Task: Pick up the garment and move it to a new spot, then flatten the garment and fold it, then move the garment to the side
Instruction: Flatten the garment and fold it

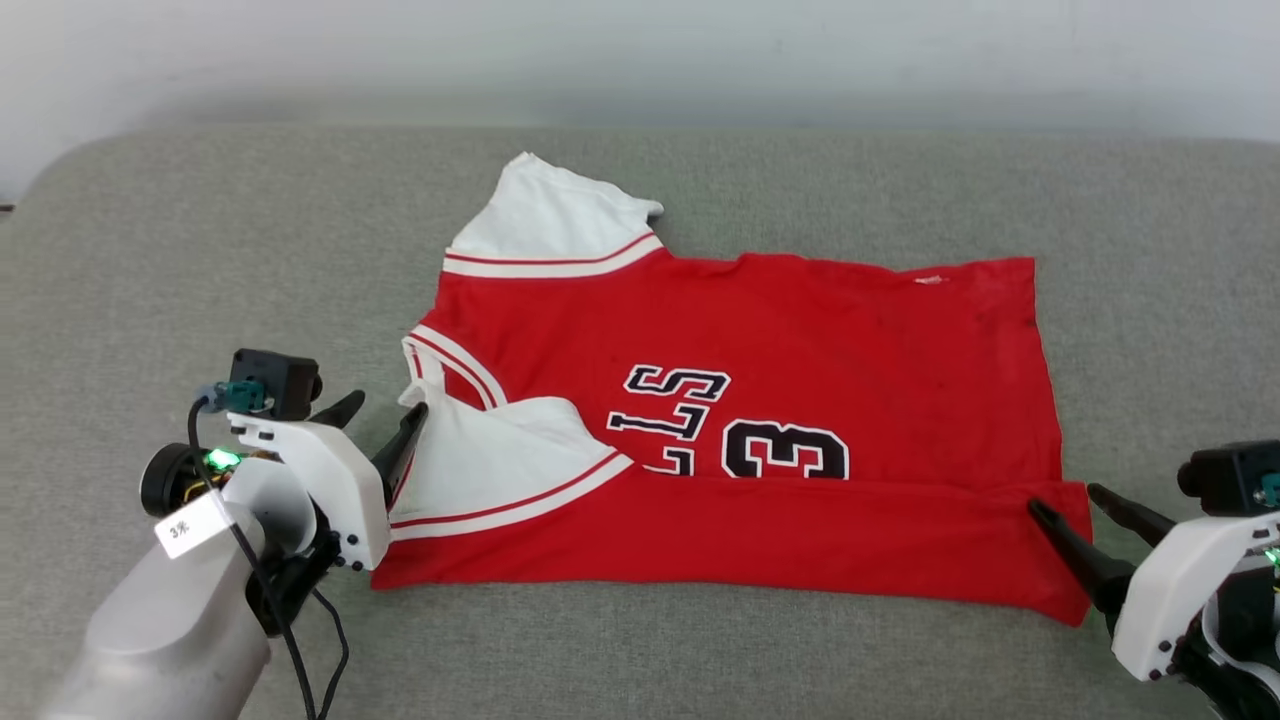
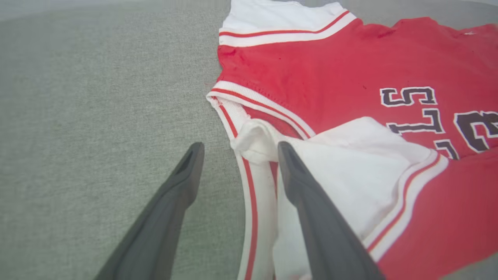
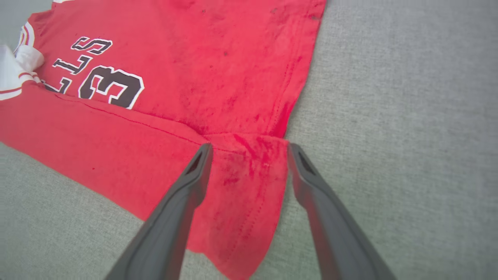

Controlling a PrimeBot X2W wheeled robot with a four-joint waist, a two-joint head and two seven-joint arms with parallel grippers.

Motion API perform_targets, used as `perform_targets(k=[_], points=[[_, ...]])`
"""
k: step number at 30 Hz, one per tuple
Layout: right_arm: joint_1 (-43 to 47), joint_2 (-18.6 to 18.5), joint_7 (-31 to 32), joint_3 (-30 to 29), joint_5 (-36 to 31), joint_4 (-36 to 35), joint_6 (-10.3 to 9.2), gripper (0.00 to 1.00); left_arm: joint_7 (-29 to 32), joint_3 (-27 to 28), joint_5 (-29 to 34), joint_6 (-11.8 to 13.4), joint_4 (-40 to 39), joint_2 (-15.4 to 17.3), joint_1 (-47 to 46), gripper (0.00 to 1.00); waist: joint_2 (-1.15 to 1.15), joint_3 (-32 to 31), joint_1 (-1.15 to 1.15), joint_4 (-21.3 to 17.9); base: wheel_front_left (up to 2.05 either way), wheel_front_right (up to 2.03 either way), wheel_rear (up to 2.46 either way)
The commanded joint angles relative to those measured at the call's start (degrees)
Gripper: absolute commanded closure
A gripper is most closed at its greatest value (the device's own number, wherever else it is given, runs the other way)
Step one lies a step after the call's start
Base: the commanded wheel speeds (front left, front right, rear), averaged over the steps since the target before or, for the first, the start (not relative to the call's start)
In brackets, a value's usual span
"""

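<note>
left gripper [image 1: 388, 403] stands released, one finger over the folded white sleeve at the collar end of the garment [image 1: 800, 330]. right gripper [image 1: 1065, 498], also released, has its fingers either side of the folded hem corner. the garment lies part-folded on a grey fabric surface [image 1: 200, 250].

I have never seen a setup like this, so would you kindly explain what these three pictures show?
It is a two-armed robot folding laundry. The wide picture comes from a camera on its head, and the other two come from cameras on its wrists. A red shirt with white sleeves lies on a grey cushion, its near edge folded over. The left claw stands open by the near sleeve, and the right claw is open at the hem corner. Neither holds anything.
</note>
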Motion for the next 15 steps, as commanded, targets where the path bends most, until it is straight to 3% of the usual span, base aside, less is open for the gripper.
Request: perform_targets(k=[1, 10, 15], points=[[1.09, -0.27, -0.36, -0.55, -0.07, -0.50, -0.06, 0.00, 1.31, -0.65, -0.83, -0.11, -0.78, 0.67, -0.72, 0.00, 0.00, -1.72, 0.00, 0.95, 0.00, 0.00, 0.00], [4.52, 0.52, 1.34, -3.60, -1.95, -2.96, -0.05, 0.00, 19.78, -5.17, -8.40, -0.09, -6.75, 5.41, -4.34, 0.00, 0.00, -5.02, 0.00, 2.46, 0.00, 0.00, 0.00], [5.62, 1.31, 2.59, -4.78, -2.95, -4.01, -0.05, 0.00, 31.14, -7.34, -12.32, -0.09, -9.09, 6.51, -5.54, 0.00, 0.00, -5.80, 0.00, 2.83, 0.00, 0.00, 0.00]])
